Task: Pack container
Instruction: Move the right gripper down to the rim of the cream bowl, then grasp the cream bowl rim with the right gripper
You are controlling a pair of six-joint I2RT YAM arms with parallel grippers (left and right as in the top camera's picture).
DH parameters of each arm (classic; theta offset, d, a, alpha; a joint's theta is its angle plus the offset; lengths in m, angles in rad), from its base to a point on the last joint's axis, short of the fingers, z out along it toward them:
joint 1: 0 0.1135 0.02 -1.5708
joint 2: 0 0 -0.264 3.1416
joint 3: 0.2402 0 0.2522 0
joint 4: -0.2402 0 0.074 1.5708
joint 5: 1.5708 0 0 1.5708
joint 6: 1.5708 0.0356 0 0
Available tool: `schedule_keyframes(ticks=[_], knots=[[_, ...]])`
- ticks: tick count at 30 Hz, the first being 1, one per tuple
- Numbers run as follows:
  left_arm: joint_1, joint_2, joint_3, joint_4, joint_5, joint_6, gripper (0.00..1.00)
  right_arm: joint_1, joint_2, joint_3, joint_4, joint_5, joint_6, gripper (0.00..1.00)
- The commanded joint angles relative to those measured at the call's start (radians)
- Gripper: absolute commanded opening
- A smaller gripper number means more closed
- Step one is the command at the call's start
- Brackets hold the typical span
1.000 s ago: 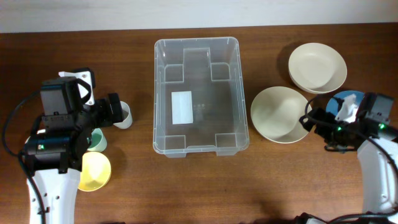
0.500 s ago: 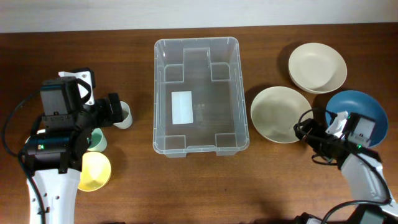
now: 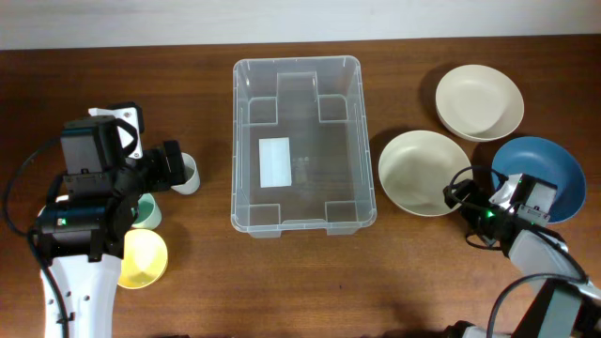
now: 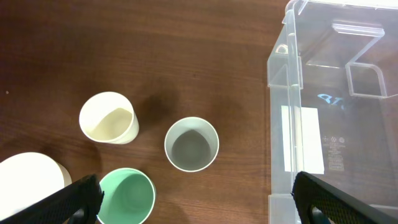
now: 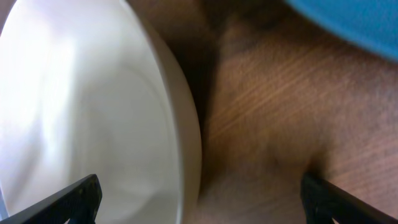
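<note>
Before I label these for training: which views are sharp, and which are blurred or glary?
Overhead: sharp and evenly lit, no strong glare on the container. Left wrist: crisp, with faint reflections on the container's clear wall. Right wrist: blurred throughout, the cream bowl soft at its rim.

Item count, as recorded:

- Container [image 3: 300, 188]: one, clear plastic, carrying one white label [image 3: 274, 161] on its base.
- Bowls: three in total. Two were cream, listed as the far cream bowl [image 3: 479, 101] and the near cream bowl [image 3: 423, 172]. One was the blue bowl [image 3: 545, 169].
- Cups: four in total, all counted in the left wrist view. These were one cream cup [image 4: 109, 118], one grey-white cup [image 4: 191, 144], one green cup [image 4: 127, 196] and one pale cup [image 4: 28, 177], the last cut off by the frame edge.
- The overhead view showed only three cups clear of the left arm [image 3: 84, 197]
</note>
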Motion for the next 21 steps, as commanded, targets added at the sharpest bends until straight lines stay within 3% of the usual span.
schedule_keyframes(ticks=[1, 7, 12, 21], knots=[[0.001, 0.003, 0.018, 0.000, 0.014, -0.010, 0.99, -0.005, 0.090, -0.025, -0.018, 0.023, 0.013, 0.97], [0.001, 0.003, 0.018, 0.000, 0.014, -0.010, 0.99, -0.005, 0.114, -0.025, -0.016, 0.018, 0.013, 0.90], [0.001, 0.003, 0.018, 0.000, 0.014, -0.010, 0.99, -0.005, 0.114, -0.024, -0.016, 0.000, 0.013, 0.74], [0.001, 0.003, 0.018, -0.001, 0.014, -0.010, 0.99, -0.005, 0.114, -0.025, -0.022, -0.006, 0.012, 0.61]])
